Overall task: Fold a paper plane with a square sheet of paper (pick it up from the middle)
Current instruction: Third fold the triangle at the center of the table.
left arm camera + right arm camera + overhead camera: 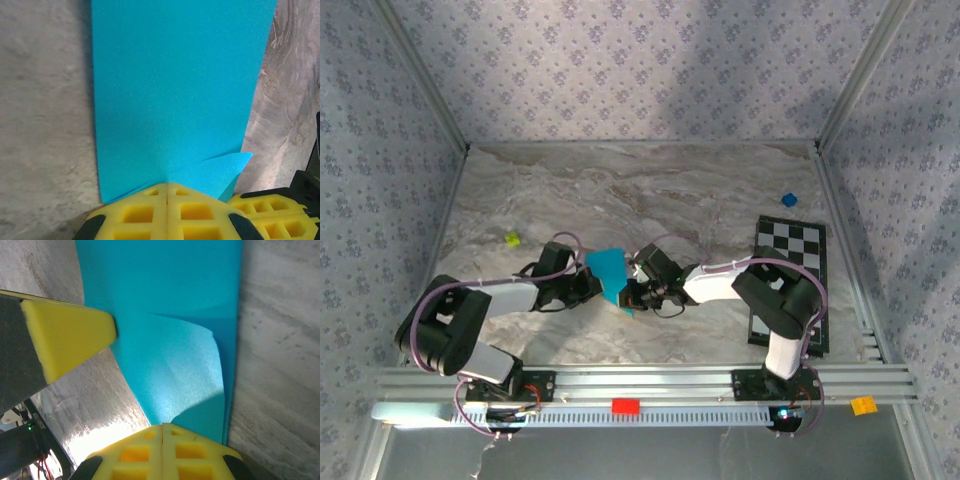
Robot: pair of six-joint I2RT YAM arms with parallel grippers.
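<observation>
1. Both my pincers are shut at the blue sheet of paper [607, 268]. My left pincer [166, 192] slides along its lower edge, and my right pincer [162, 432] grips it from the other side. The sheet lies between them on the middle of the table [620, 190].
2. If I pull unevenly, the thin sheet may tear at my right pincer. It may also slip out, since my right grip holds just a narrow strip.
3. A flap [185, 365] near my right pincer bulges in a soft curve instead of lying flat. Pressing it down like this could set a crooked crease and throw off later folds.
4. My pincers sit very close together, so a small twist could knock one against the other.
5. Releasing my right grip could let the sheet shift and lose its alignment.
</observation>
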